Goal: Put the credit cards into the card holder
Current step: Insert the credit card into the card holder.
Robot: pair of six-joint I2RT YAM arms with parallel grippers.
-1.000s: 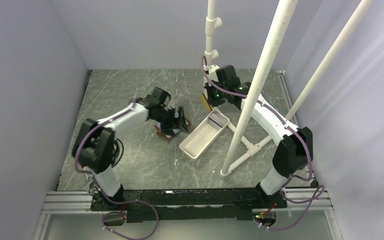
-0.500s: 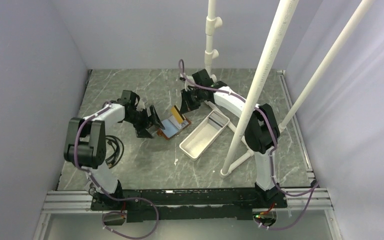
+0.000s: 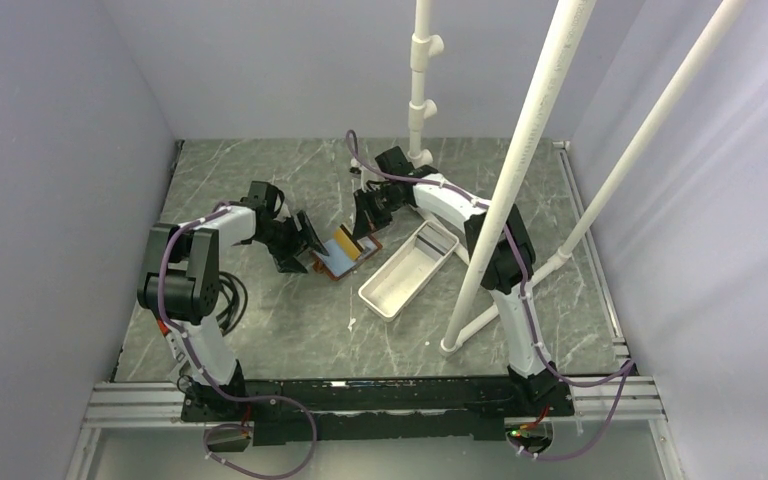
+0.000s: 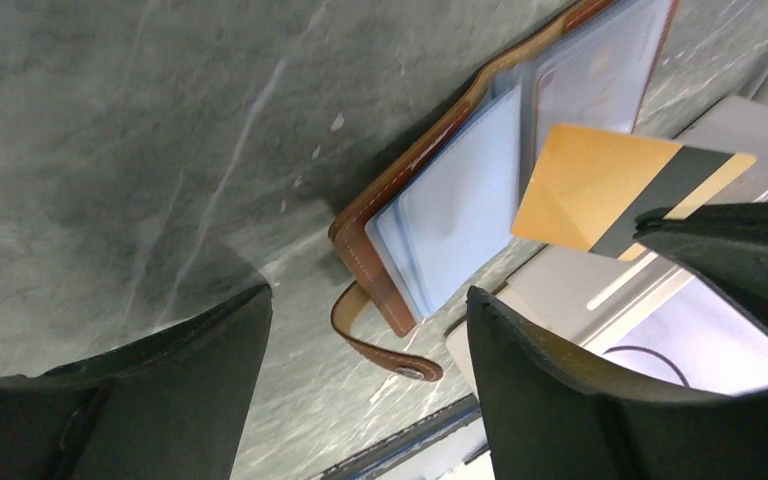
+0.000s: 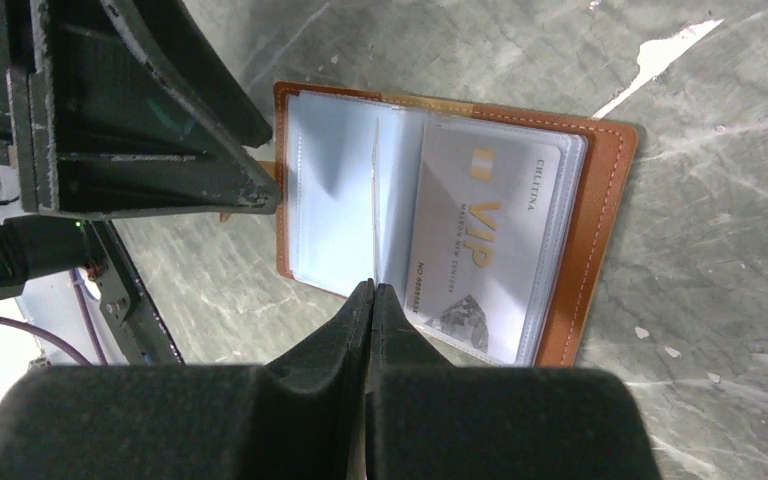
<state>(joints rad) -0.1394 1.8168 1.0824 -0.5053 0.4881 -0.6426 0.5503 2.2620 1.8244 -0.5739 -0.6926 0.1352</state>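
The card holder (image 3: pixel 332 264) lies open on the table, its clear sleeves facing up (image 4: pixel 440 220). A grey VIP card (image 5: pixel 480 250) sits in one sleeve of the holder (image 5: pixel 600 230). My right gripper (image 3: pixel 365 222) is shut on a gold credit card (image 3: pixel 348 240) with a black stripe (image 4: pixel 600 190) and holds it tilted just above the sleeves. In the right wrist view the card shows only edge-on past the gripper (image 5: pixel 373 292). My left gripper (image 3: pixel 298 246) is open and empty beside the holder's left edge, its fingers apart (image 4: pixel 370 340). One other loose card shows, in the white tray.
A long white tray (image 3: pixel 410 272) lies right of the holder, also in the left wrist view (image 4: pixel 600 300). A white pipe frame (image 3: pixel 505 200) rises from the table on the right. The holder's snap strap (image 4: pixel 380 345) curls out on the table.
My right gripper came from the back right with the gold card to over the holder. My left gripper drew back left off the holder, which now lies open.
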